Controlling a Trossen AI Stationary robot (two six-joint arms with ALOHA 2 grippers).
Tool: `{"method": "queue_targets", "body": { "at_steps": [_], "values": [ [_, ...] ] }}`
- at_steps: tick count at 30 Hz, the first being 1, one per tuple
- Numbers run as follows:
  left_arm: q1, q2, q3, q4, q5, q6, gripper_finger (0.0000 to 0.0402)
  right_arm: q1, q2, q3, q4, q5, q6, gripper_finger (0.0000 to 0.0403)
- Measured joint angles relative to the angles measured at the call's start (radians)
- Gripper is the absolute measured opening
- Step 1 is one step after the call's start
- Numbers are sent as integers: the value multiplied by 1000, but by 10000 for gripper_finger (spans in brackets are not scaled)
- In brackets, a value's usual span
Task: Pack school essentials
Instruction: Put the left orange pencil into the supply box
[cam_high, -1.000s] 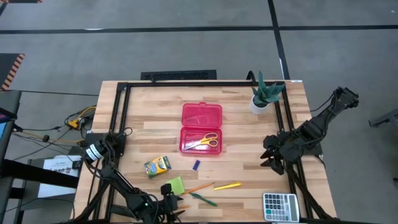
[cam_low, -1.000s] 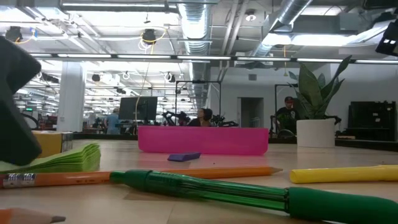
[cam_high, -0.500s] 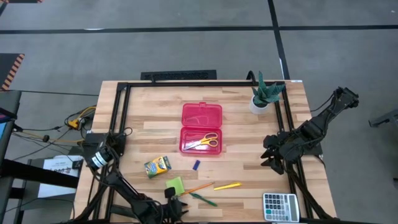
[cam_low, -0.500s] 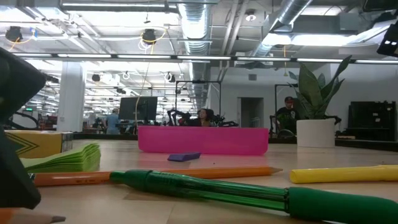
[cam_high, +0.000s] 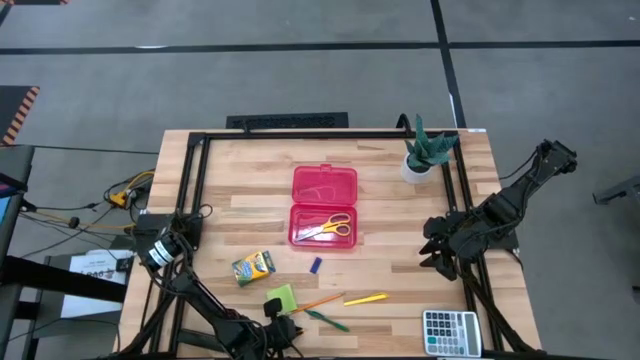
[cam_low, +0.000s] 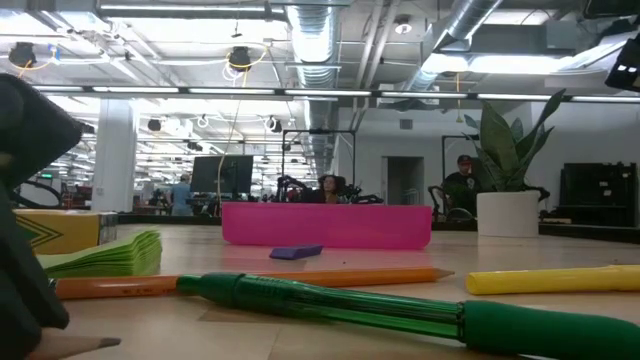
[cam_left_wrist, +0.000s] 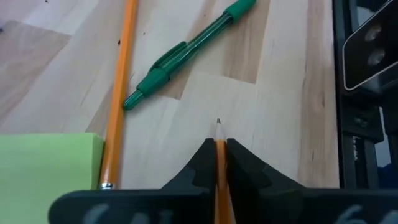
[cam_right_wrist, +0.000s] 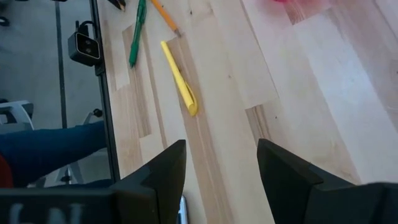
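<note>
**A:** What are you gripping down there?

**B:** My left gripper (cam_left_wrist: 219, 149) is sitting at about seven o'clock on the wooden table (cam_high: 400, 205), its fingers pinching a pencil (cam_left_wrist: 220, 171) that is pointing out between them. A second orange pencil (cam_left_wrist: 118, 93) is lying beside the lime sticky-note pad (cam_left_wrist: 46, 158), with the green pen (cam_left_wrist: 186, 53) close by.

**A:** And the other side?

**B:** My right gripper (cam_right_wrist: 221, 165) is hanging at three o'clock, fingers spread apart and holding nothing, looking down on the yellow pen (cam_right_wrist: 179, 78).

**A:** The rest of the surface?

**B:** The pink case (cam_high: 323, 207) is lying open in the middle with the scissors (cam_high: 328, 229) inside. The crayon box (cam_high: 253, 266) is resting around eight o'clock, the blue eraser (cam_high: 315, 265) near six. The plant (cam_high: 424, 150) is standing at two o'clock, the calculator (cam_high: 450, 332) at five.

**A:** Behind the table?

**B:** Ceiling ducts (cam_low: 320, 40), desks, and a seated person (cam_low: 462, 180).
</note>
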Motion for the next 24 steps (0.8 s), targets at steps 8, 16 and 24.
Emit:
{"method": "queue_targets", "body": {
  "at_steps": [8, 16, 24],
  "values": [
    [54, -50, 104, -202, 56, 33, 1, 0, 0, 0, 0, 6, -34, 205],
    [101, -111, 230, -400, 54, 67, 5, 0, 0, 0, 0, 25, -67, 205],
    [185, -190, 307, -587, 3, 152, 3, 0, 1, 0, 9, 33, -84, 205]
  ]
}}
